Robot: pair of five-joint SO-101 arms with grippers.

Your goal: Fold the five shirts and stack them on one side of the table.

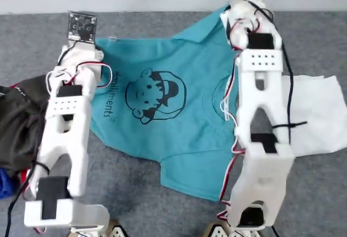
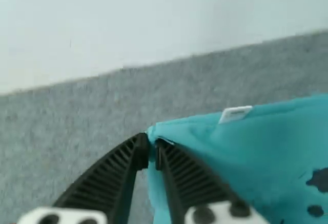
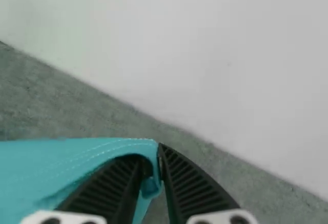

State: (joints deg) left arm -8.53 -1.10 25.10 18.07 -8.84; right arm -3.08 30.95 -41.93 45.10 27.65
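Observation:
A teal shirt (image 1: 162, 117) with a dark cartoon print lies spread across the middle of the grey table. My left gripper (image 2: 152, 152) is shut on a corner of the teal shirt (image 2: 246, 147) at its far left edge, close to the back wall. My right gripper (image 3: 156, 165) is shut on a sleeve of the teal shirt (image 3: 61, 167) at its far right corner, also by the wall. From above, the left arm (image 1: 68, 117) and the right arm (image 1: 260, 96) both stretch out to the table's far side.
A white shirt (image 1: 320, 112) lies flat at the right, partly under the right arm. A heap of dark clothing (image 1: 19, 123) with a bit of blue (image 1: 4, 185) sits at the left edge. The white wall runs along the table's far edge.

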